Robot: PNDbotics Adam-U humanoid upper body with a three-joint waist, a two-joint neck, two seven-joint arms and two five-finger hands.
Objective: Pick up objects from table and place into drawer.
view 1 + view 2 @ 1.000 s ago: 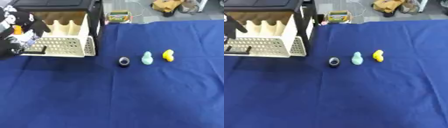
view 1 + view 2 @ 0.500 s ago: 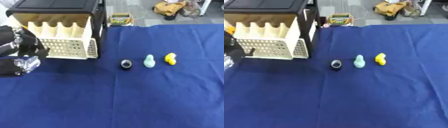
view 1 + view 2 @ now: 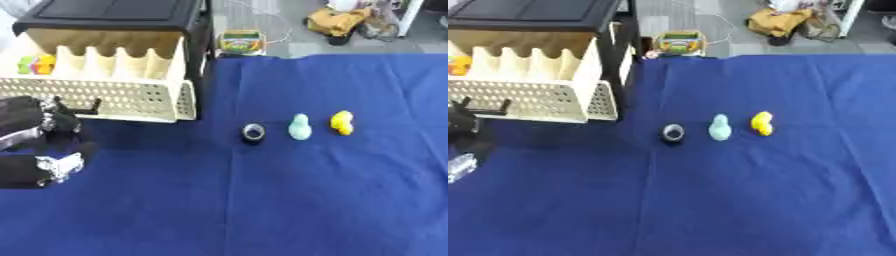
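Left hand [image 3: 44, 145] at nine o'clock by the open drawer [image 3: 105, 97], grip unclear; ring [image 3: 254, 132], bottle [image 3: 300, 127], duck [image 3: 342, 122] centre

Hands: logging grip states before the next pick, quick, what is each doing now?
Left hand: at the left edge by the drawer; fingers cannot be told.
Right hand: not in view.
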